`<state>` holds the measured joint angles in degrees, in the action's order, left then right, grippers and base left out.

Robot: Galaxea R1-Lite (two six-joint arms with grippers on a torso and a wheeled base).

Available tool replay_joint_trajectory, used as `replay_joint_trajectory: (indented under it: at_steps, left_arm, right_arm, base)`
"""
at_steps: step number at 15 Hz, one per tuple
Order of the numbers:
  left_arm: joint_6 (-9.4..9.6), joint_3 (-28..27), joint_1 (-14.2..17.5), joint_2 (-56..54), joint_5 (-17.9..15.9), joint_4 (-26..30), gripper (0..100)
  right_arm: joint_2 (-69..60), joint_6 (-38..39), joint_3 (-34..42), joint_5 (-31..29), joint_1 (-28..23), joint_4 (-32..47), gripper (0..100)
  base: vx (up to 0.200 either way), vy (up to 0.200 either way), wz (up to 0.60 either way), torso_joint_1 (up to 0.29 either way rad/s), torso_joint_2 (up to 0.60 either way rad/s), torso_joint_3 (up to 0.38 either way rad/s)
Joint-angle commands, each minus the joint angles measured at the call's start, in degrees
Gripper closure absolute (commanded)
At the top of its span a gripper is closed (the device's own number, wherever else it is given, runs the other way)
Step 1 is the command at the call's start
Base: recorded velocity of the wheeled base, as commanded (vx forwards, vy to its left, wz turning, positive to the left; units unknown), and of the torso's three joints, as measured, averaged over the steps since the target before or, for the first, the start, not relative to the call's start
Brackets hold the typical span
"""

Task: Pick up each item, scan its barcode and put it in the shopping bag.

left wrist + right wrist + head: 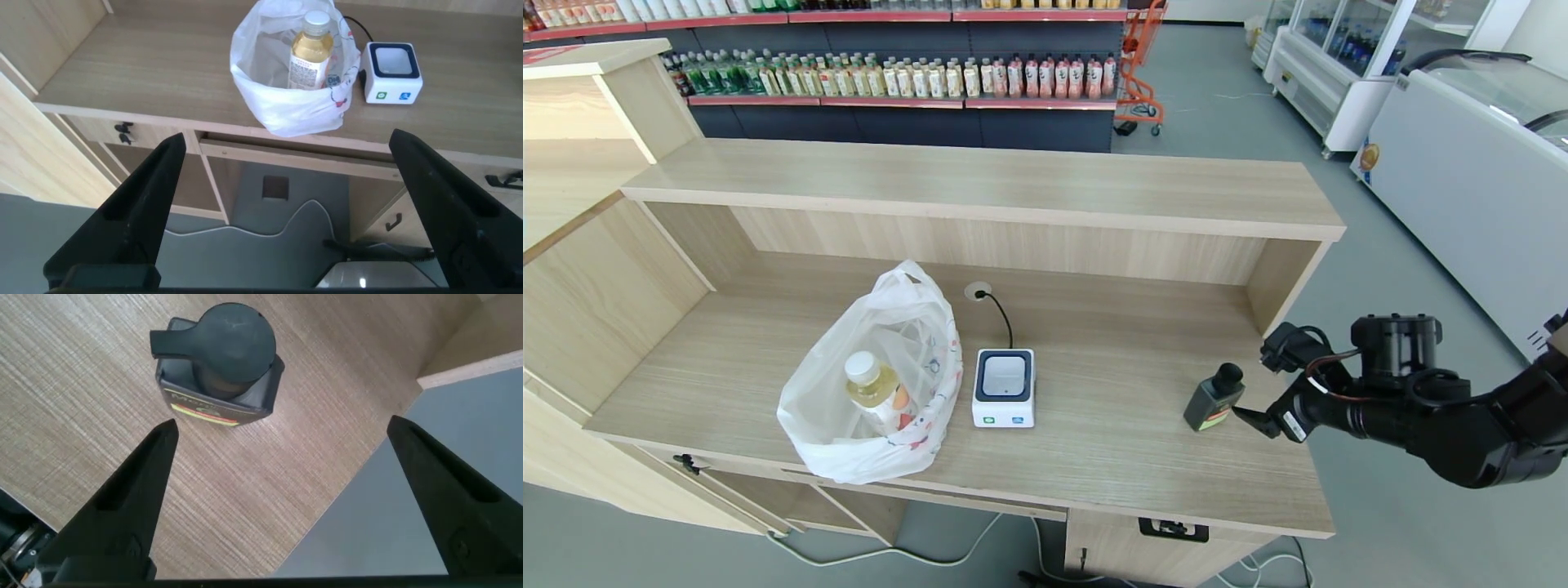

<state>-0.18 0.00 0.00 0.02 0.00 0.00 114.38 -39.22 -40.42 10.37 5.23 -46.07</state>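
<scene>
A dark grey bottle with a black cap [1213, 398] stands upright near the counter's right end, also visible from above as the dark bottle [221, 363]. My right gripper [1262, 384] hovers just right of it, open, with nothing between its fingers [122, 506]. A white plastic shopping bag [874, 384] sits on the left part of the counter with a yellow drink bottle [870, 384] inside. The white barcode scanner [1003, 388] stands just right of the bag. My left gripper [286, 212] is open and empty, held in front of and above the counter edge, facing the bag [294, 82] and scanner [392, 72].
The wooden counter [1094, 457] has a raised back ledge [980, 184] and side walls. The scanner's black cable [1001, 314] runs to a hole at the back. Freezers [1462, 163] stand to the right, and drink shelves [898, 77] lie behind.
</scene>
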Motion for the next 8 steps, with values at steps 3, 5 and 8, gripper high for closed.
replay_joint_trajectory:
  at_steps: [3,5,8]
  left_arm:
    - [-0.08,0.0,0.0,0.1,0.0,0.0,0]
    - [0.01,0.0,0.0,0.0,0.0,0.0,0]
    - [0.01,0.0,0.0,0.0,0.0,0.0,0]
  right_arm:
    - [2.7,-1.7,-2.0,-0.4,-0.1,0.0,0]
    - [4.5,-1.8,-3.6,-0.4,0.0,0.1,0]
    - [7.3,-1.8,-6.8,-0.4,0.6,0.1,0]
  base:
    - [0.0,0.0,0.0,0.0,0.0,0.0]
    - [0.0,0.0,0.0,0.0,0.0,0.0]
    - [0.0,0.0,0.0,0.0,0.0,0.0]
